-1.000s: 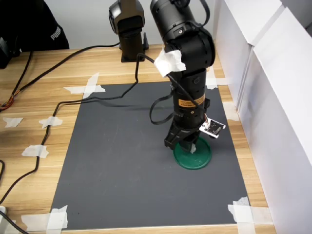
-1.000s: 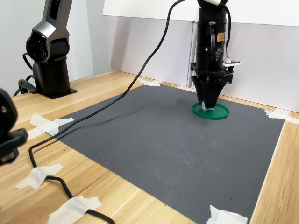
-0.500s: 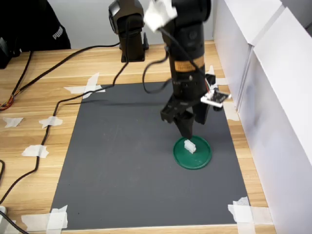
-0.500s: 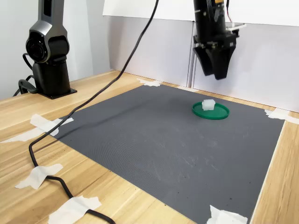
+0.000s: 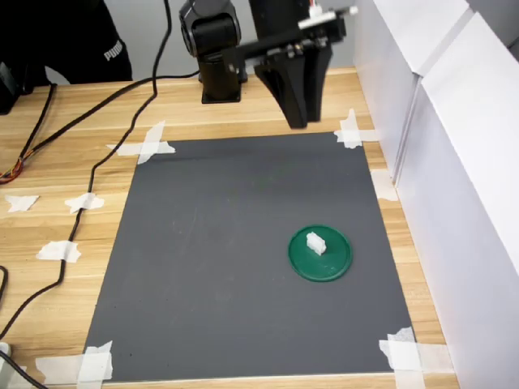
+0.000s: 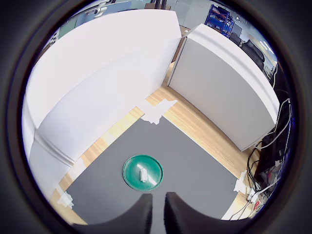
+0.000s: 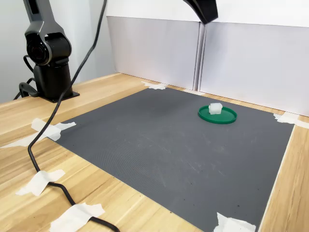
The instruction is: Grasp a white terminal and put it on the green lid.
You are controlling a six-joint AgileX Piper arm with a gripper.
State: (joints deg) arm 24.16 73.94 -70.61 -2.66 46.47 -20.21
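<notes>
white terminal (image 5: 315, 241) on green lid (image 5: 334, 264) (mid-disc)

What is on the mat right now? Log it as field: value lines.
white terminal: lying on the green lid, inside its rim, free of the pincer
green lid: flat on the dark mat
dark mat: taped at its corners to the wooden table
pincer: raised well above the mat, holding nothing, fingers close together in the wrist view
second arm base: standing on the table off the mat
task state: placement looks done
</notes>
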